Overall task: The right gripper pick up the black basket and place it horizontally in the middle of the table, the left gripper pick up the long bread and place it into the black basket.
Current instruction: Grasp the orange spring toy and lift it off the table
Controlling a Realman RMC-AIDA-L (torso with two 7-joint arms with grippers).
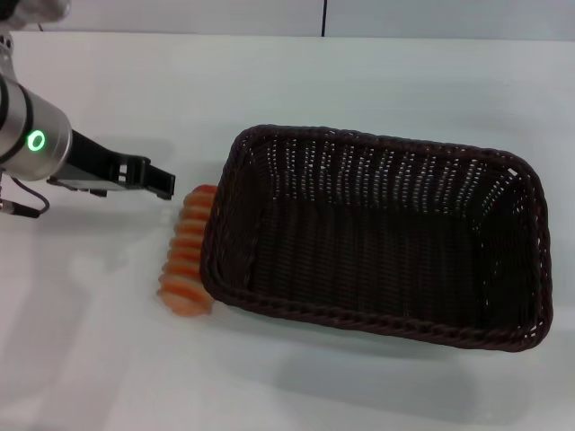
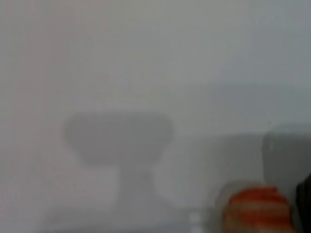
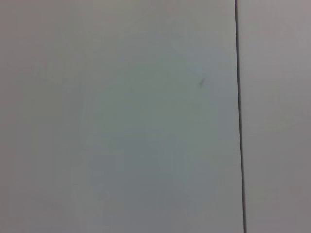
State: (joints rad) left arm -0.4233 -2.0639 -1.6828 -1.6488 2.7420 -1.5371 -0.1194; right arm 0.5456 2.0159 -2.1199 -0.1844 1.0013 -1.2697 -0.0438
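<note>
The black basket (image 1: 377,235) lies lengthwise across the white table (image 1: 359,81), a little right of centre, with nothing in it. The long bread (image 1: 186,254), striped orange and cream, lies on the table against the basket's left side. My left gripper (image 1: 163,186), on the green-ringed arm, hovers just left of the bread's far end, holding nothing. In the left wrist view the bread (image 2: 260,208) shows blurred at the picture's edge. The right gripper is out of view.
A dark seam (image 1: 324,18) runs down the wall behind the table's far edge, and the right wrist view shows only a pale surface with a dark line (image 3: 238,116). Bare tabletop lies in front of the basket and to its left.
</note>
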